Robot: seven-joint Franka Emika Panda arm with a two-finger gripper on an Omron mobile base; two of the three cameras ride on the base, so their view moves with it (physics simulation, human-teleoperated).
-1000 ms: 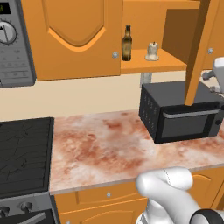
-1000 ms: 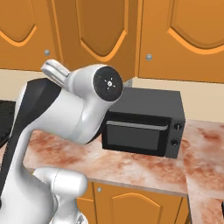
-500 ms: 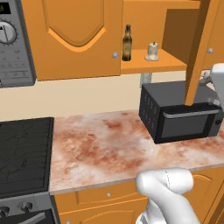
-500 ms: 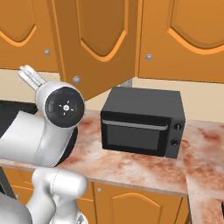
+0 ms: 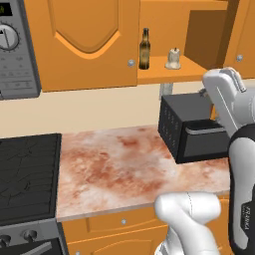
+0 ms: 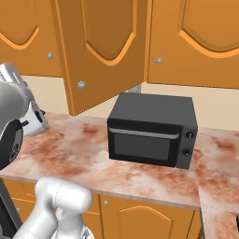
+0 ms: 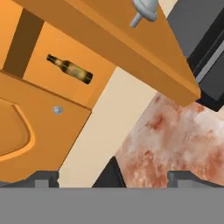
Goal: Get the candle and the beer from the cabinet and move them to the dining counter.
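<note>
Cabinet (image 5: pixel 164 69) door open; beer (image 5: pixel 144 49) upright on its shelf w/ candle (image 5: pixel 173 59) just right of it, apart. Fingers (image 7: pixel 43 178) spread wide, released, grasping nothing, near the open door's edge. Black microwave (image 6: pixel 151 128) on marbled table (image 5: pixel 114 164) below, right of stove (image 5: pixel 25 174).

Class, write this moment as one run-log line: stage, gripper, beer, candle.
stage: cabinet door open, nothing fetched | gripper: open, empty | beer: upright on shelf | candle: on shelf beside beer
</note>
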